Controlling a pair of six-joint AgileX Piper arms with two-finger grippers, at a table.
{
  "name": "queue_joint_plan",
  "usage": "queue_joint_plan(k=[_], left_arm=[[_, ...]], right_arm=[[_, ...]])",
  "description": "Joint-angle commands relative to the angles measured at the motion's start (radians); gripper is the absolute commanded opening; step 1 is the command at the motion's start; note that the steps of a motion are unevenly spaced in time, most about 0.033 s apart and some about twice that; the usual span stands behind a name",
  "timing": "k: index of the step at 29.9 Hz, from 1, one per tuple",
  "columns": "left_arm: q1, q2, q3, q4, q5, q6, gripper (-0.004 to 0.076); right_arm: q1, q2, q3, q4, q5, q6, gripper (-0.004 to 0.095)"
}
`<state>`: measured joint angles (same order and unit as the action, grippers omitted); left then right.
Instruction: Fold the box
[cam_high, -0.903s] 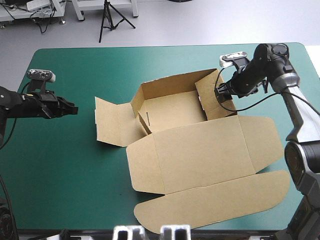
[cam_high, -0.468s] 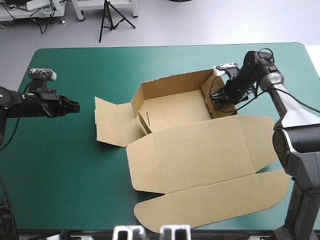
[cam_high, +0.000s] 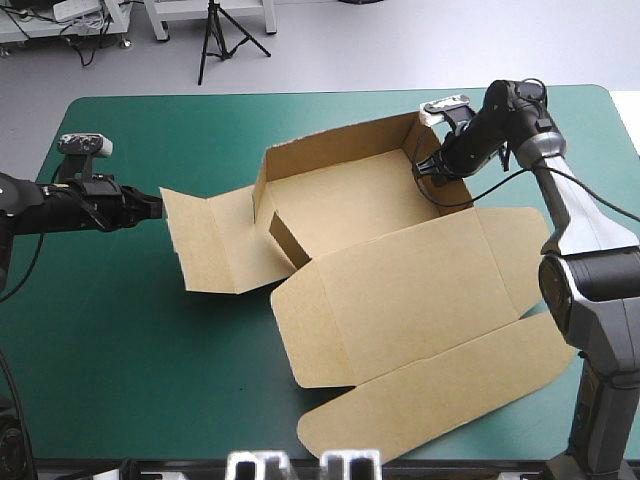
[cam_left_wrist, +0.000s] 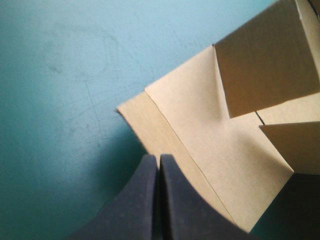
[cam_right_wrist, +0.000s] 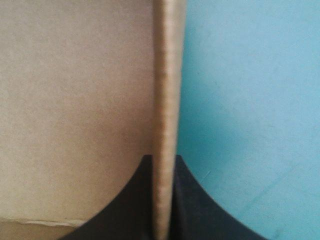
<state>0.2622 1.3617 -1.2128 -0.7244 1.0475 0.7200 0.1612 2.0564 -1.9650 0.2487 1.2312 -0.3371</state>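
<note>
Shifted toward nine o'clock, the box sits mid-way across the table, its three-o'clock wall pinched by the right gripper. The left gripper, pressed together, reaches the nine-o'clock flap. Wall-raising seems underway; next, lift that flap.

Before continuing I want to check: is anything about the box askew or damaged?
No damage shows. The box lies skewed on the table; its left flap lies open, while the right tool pinches the raised right wall.

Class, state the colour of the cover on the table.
The cover is teal-green, shown best in the high view.
</note>
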Motion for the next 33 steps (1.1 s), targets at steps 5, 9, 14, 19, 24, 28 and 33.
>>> queue_joint_plan(k=[5, 9, 14, 19, 24, 28, 33], left_arm=[[0.001, -0.035, -0.027, -0.072, -0.133, -0.028, 0.0012], [0.038, -0.035, -0.027, -0.085, -0.254, -0.058, 0.0012], [0.156, -0.029, -0.027, -0.127, -0.319, -0.080, 0.0012], [0.235, -0.006, -0.027, -0.143, -0.297, -0.083, 0.0012], [0.239, 0.017, -0.027, -0.349, -0.202, 0.030, 0.0010], [0.239, 0.055, -0.027, -0.631, -0.045, 0.195, 0.0014], [0.217, 0.120, -0.027, -0.814, 0.214, 0.261, 0.0036]], right_arm=[[-0.062, -0.197, -0.070, 0.101, 0.019, -0.016, -0.0019], [-0.142, -0.270, -0.070, 0.178, 0.019, -0.053, -0.0019], [-0.259, -0.330, -0.070, 0.283, 0.019, -0.082, -0.0019], [-0.323, -0.344, -0.070, 0.409, 0.019, -0.120, -0.0019], [-0.318, -0.344, -0.070, 0.453, 0.019, -0.140, -0.0019], [-0.313, -0.344, -0.070, 0.495, 0.019, -0.160, -0.0019], [-0.288, -0.344, -0.070, 0.508, 0.018, -0.161, -0.0019]])
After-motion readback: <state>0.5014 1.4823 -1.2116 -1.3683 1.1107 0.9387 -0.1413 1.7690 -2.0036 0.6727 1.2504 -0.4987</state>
